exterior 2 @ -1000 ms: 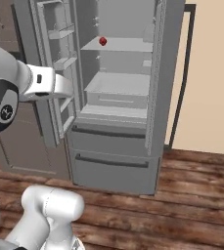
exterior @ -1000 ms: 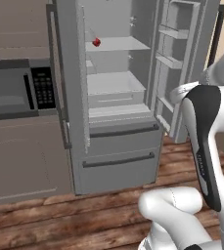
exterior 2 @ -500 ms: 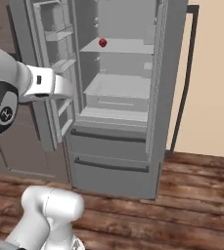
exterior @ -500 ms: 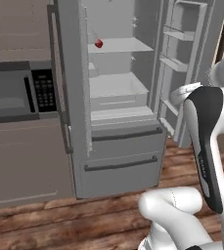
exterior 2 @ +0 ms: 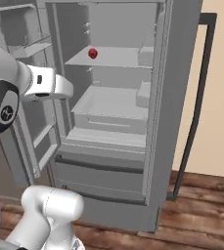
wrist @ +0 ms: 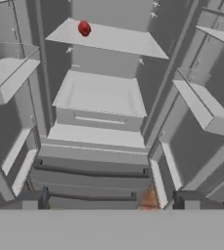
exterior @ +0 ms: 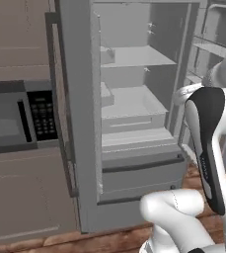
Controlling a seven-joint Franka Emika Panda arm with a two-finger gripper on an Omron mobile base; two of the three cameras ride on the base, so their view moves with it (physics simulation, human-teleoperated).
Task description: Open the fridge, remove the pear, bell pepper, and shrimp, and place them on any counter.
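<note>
Fridge (exterior 2: 182, 112) doors stand open, exposing the shelves and the two bottom drawers. The bell pepper (wrist: 84, 28) sits on the upper shelf (wrist: 108, 39), toward its left rear corner in the hand view; it also shows in the right base view (exterior 2: 92, 53). The pear and the shrimp cannot be made out in these views. The gripper (wrist: 108, 202) is fully open and holds nothing; its two finger tips frame the lower drawer fronts, well short of the shelves.

Hazards from this position:
- The pepper is small and rounded. A closure that lands off-centre could roll it toward the back wall or the shelf side, out of reach.
- The target sits high, whereas the hand points low (at the drawers). A steep upward reach risks striking the front lip of the upper shelf or the crisper bin (wrist: 100, 100) below it.
- The door bins (wrist: 201, 110) project inward on both sides. A wide swing of the arm could catch one, most likely the left-door bins (exterior 2: 30, 44) beside the forearm in the right base view.

Clearance: the central cavity between the two doors is open and unobstructed, and the space above the upper shelf appears tall enough for the hand. The microwave (exterior: 16, 116) lies well to the left, clear of the working path. Approach should run straight in along the centre line, then rise.
</note>
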